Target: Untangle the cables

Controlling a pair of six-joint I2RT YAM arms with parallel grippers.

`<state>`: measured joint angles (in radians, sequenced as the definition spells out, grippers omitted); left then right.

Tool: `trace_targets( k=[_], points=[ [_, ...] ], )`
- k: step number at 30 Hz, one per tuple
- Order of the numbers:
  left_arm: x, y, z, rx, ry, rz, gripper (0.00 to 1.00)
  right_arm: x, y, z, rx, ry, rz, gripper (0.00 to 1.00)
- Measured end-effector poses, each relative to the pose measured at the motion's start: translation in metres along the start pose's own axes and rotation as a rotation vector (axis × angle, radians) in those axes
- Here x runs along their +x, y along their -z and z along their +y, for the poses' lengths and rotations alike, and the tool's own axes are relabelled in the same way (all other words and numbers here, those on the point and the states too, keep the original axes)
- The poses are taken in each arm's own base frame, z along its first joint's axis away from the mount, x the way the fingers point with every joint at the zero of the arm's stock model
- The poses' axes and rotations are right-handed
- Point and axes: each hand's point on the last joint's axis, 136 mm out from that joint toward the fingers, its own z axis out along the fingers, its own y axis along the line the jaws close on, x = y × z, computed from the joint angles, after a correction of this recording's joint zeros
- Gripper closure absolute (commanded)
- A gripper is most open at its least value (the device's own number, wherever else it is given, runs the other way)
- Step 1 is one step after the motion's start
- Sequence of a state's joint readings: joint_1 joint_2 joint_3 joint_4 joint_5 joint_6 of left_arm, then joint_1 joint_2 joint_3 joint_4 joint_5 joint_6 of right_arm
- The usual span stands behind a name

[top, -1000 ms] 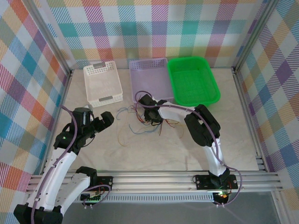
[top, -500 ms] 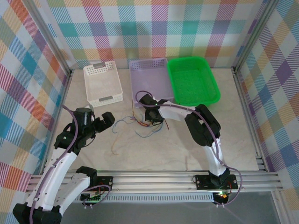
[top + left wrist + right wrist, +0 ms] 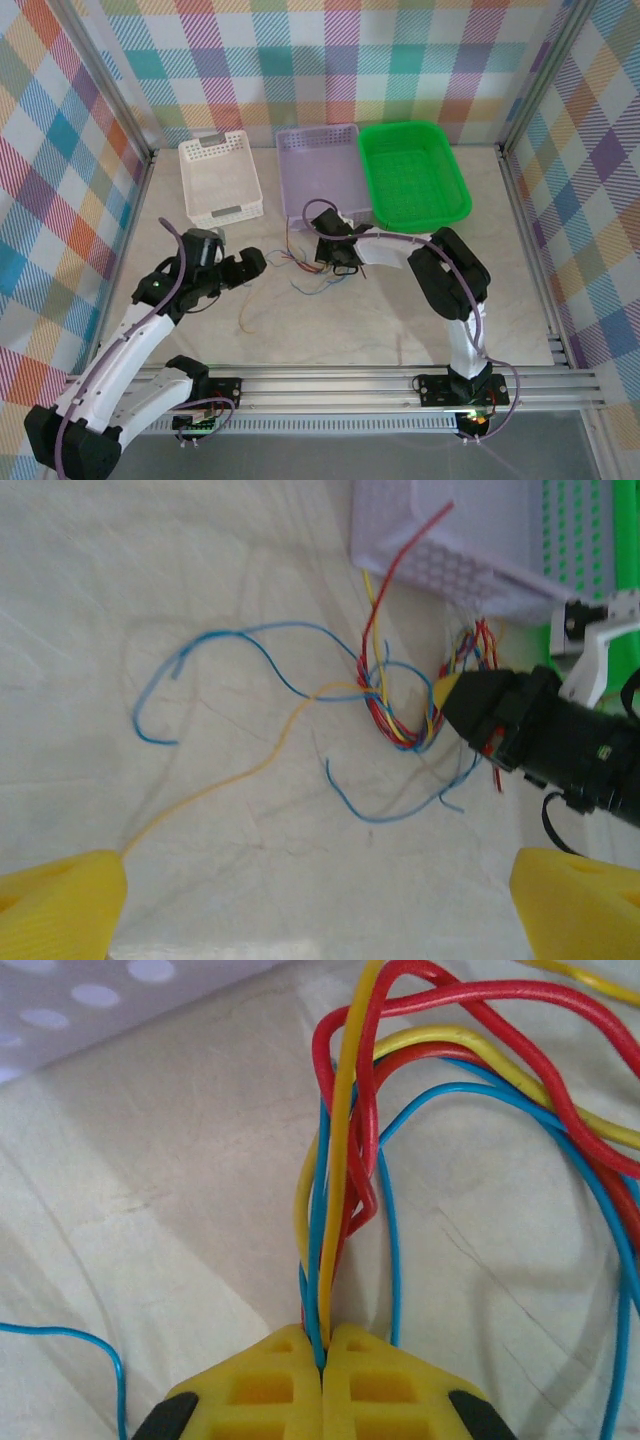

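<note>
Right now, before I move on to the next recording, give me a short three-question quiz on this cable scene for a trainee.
1. True or false: the right claw is shut on several of the cables.
2. Which basket stands closest to the cables? A the white basket, B the lavender basket, C the green basket.
3. Fill in: the left claw has its jaws ____.
Key: 1 true; 2 B; 3 open, wide apart.
</note>
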<state>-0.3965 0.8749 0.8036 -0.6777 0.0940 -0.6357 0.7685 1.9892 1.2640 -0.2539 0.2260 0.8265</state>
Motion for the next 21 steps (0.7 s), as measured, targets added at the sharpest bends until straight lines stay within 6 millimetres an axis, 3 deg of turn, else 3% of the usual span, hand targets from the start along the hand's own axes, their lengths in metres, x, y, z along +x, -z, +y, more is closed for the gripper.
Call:
trace_targets(
  k=[7,16,21],
  points=[
    [0.016,-0.008,-0.016,0.047,0.003,0.046,0.03,0.012,0.018,-0.002,-0.024,0.006,0.021,1.0],
    [0.047,-0.04,-0.027,0.031,-0.004,0.154,0.03,0.004,0.061,0.027,-0.127,0.026,-0.034,1.0],
    [0.054,-0.052,-0.031,0.01,-0.015,0.161,0.03,0.002,0.077,0.038,-0.165,0.036,-0.055,1.0]
  ],
)
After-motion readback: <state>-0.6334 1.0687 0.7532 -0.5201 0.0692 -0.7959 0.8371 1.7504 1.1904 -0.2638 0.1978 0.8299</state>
